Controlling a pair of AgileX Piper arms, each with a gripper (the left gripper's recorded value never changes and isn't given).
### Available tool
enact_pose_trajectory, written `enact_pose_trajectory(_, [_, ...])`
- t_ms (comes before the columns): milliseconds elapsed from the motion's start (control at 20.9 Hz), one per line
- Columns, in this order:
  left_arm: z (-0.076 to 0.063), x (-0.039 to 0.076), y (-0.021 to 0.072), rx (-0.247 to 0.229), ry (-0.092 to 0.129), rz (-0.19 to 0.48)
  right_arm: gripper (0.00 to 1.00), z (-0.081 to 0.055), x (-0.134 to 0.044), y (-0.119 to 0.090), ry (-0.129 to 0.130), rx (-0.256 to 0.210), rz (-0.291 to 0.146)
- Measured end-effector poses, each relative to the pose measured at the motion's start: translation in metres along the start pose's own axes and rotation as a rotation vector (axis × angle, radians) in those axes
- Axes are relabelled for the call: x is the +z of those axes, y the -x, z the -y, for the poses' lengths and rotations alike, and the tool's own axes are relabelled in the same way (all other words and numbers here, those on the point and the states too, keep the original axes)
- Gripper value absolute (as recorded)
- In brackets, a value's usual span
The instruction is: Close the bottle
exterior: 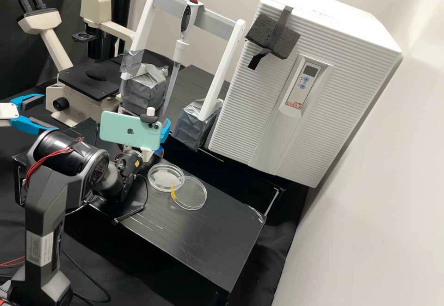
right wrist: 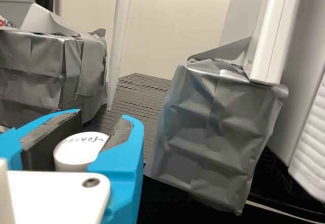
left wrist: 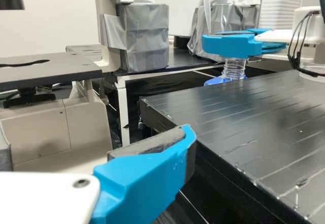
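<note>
- High view: the left gripper (exterior: 44,112) hangs beside the beige microscope (exterior: 78,79), spread wide and empty, probably parked clear of the work.
- Left wrist view: the right gripper (left wrist: 238,43) reaches out level, directly above the clear plastic bottle (left wrist: 234,70) standing past the black ribbed platform (left wrist: 228,127).
- Right wrist view: its blue fingers pinch the small white round cap (right wrist: 81,150), apparently ready to seat it.

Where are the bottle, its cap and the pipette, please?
bottle (left wrist: 234,68): left wrist view, on its clear neck.
cap (right wrist: 80,152): right wrist view, on its white top.
pipette (exterior: 185,19): high view, on its handle.
</note>
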Motion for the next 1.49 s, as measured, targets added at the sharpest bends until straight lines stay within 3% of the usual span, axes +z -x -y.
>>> enact_pose_trajectory(144, [0.000,0.000,-0.0002,0.000,-0.002,0.000,0.00,-0.003,-0.002,0.001,-0.002,0.007,-0.005])
enact_pose_trajectory(288, [0.000,0.000,-0.0002,0.000,-0.002,0.000,0.00,-0.004,-0.005,0.002,-0.047,-0.018,-0.002])
enact_pose_trajectory(671, [0.000,0.001,-0.0003,0.001,-0.001,0.001,0.00,-0.004,-0.008,0.004,-0.078,-0.049,-0.011])
enact_pose_trajectory(1054, [0.000,0.002,-0.0008,0.000,0.000,0.005,0.00,-0.006,-0.002,0.005,-0.056,-0.057,-0.009])
enact_pose_trajectory(1486, [0.000,0.002,-0.0009,0.000,0.000,0.006,0.00,-0.008,-0.006,0.013,-0.069,-0.062,-0.019])
